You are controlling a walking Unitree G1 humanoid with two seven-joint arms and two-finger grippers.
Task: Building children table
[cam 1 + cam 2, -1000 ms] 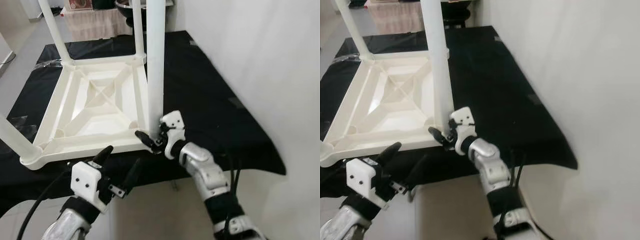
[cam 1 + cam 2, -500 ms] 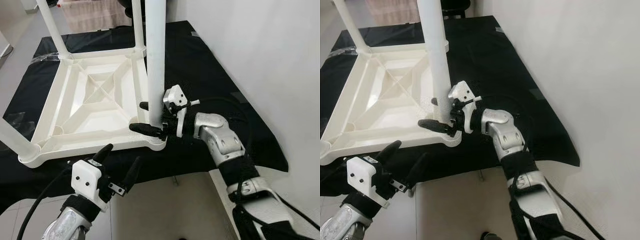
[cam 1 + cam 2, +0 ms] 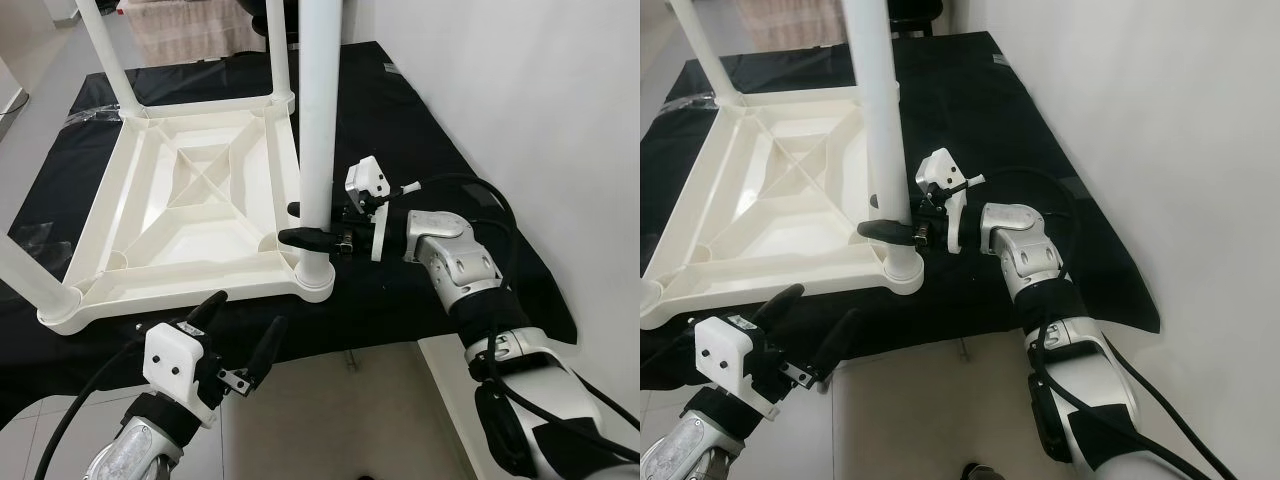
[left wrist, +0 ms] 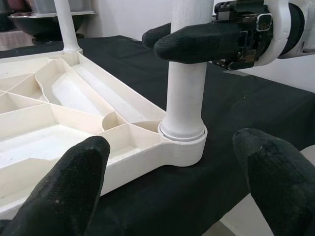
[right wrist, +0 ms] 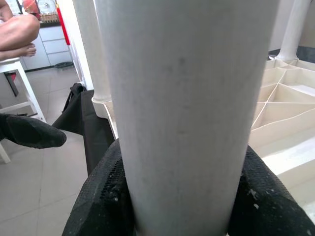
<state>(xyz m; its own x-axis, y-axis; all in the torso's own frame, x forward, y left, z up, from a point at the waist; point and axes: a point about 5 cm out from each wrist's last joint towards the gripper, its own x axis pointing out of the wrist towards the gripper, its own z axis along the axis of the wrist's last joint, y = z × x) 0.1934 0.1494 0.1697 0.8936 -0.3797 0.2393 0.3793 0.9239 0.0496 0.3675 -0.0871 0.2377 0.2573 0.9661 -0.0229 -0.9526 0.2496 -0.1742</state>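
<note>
Right hand (image 3: 312,224) mid-frame, fingers clamped round upright white plastic table leg (image 3: 318,130); left hand (image 3: 245,338) lower left, wide open, empty.

Head eyes looking down on the table (image 3: 190,215); both wrist views close on the same leg (image 4: 186,93), from opposite sides.

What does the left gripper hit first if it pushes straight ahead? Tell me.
Probably the near corner socket of the upturned white plastic table top, where the white leg stands. The open left gripper points at it, still apart.
</note>
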